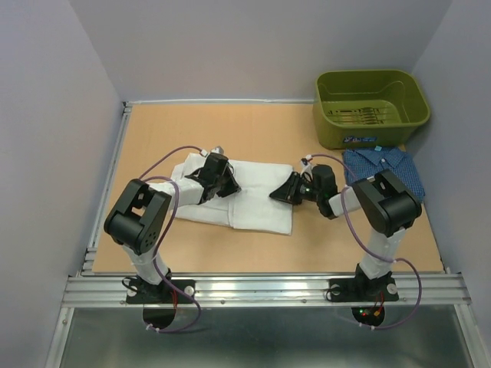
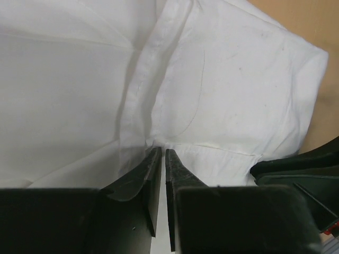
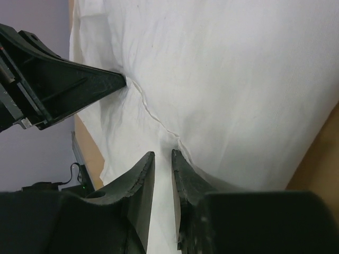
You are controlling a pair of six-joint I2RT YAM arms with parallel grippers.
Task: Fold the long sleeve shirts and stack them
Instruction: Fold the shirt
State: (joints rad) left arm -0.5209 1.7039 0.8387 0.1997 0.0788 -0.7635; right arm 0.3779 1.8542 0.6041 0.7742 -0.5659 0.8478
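white shirt (image 1: pixel 257 208) is mid-table, part folded. left gripper (image 2: pixel 163 151) and right gripper (image 3: pixel 162 154) both have fingers nearly together, opening at the same taut crease, likely to let go of the laid fold. blue shirt (image 1: pixel 387 165) sits right, just near of the green bin (image 1: pixel 337 136). No shirt visible in it.
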